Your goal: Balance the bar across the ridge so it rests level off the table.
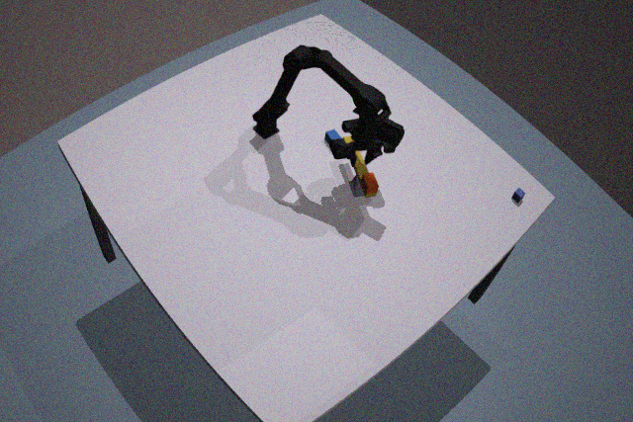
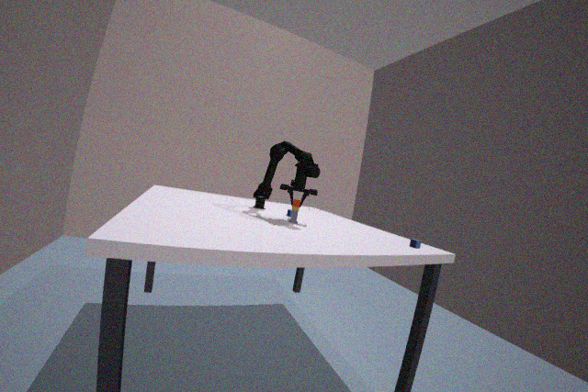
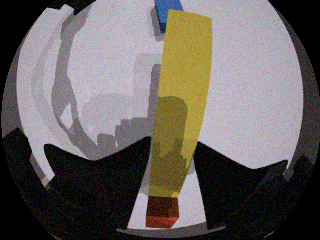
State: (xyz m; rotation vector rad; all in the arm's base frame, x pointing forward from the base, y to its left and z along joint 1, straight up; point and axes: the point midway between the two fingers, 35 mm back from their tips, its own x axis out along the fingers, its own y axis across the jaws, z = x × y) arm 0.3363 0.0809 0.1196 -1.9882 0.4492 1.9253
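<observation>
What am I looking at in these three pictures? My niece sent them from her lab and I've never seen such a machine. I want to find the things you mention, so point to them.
The black machine is a jointed robot arm, standing on a white table (image 1: 215, 279) (image 2: 213, 236). At its end is a gripper (image 3: 172, 144) with two dark fingers. One picture looks down from above, one shows the table from the side, and the round-edged one comes from a camera at the arm's wrist, looking past the fingers.

Between the fingers runs a long yellow bar (image 1: 360, 164) (image 3: 185, 70) with an orange-red block (image 1: 370, 183) (image 2: 296, 202) (image 3: 162, 220) at one end. Whether they grip it or have just let go, I cannot tell. A blue block (image 1: 332, 135) (image 2: 288, 212) (image 3: 167, 10) sits near its other end, and a small blue cube (image 1: 518, 196) (image 2: 414, 243) lies near a table corner.
</observation>
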